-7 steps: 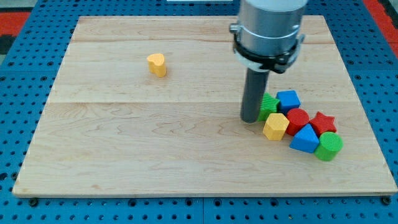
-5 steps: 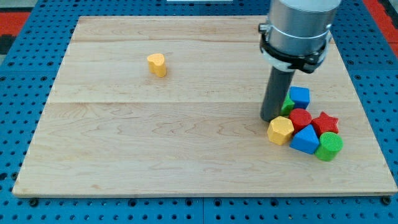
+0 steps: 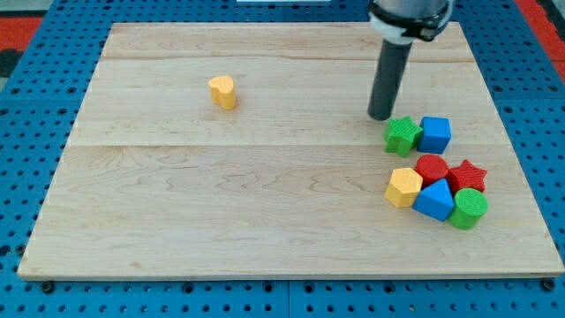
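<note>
My tip (image 3: 381, 116) rests on the wooden board (image 3: 221, 194) in the right half, just up and left of a green star block (image 3: 403, 135), with a small gap between them. A blue cube (image 3: 434, 133) sits against the green star's right side. Below them lies a tight cluster: a yellow hexagonal block (image 3: 404, 187), a red round block (image 3: 431, 168), a red star (image 3: 466, 175), a blue triangular block (image 3: 434, 200) and a green cylinder (image 3: 468, 208). A lone yellow heart-shaped block (image 3: 222, 91) stands far off in the upper left.
The board lies on a blue pegboard surface (image 3: 35, 106). The cluster sits near the board's right edge. The rod's grey mount (image 3: 408, 12) hangs at the view's top.
The rod has pulled away from the cluster toward the view's top. The green star and blue cube now sit slightly above and apart from the lower blocks.
</note>
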You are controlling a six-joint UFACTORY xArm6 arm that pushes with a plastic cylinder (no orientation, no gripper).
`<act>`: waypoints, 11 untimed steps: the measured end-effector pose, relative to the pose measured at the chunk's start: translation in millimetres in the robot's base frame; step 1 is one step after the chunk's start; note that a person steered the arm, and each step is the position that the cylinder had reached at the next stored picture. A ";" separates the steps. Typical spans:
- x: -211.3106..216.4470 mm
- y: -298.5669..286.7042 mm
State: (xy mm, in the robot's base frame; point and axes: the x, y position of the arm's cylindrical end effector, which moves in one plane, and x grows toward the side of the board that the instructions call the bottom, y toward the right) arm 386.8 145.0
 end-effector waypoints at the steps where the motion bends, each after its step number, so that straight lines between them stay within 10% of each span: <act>1: 9.0 12.0; 5: 73.0 28.7; 11: 21.1 67.6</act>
State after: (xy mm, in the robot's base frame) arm 407.9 212.6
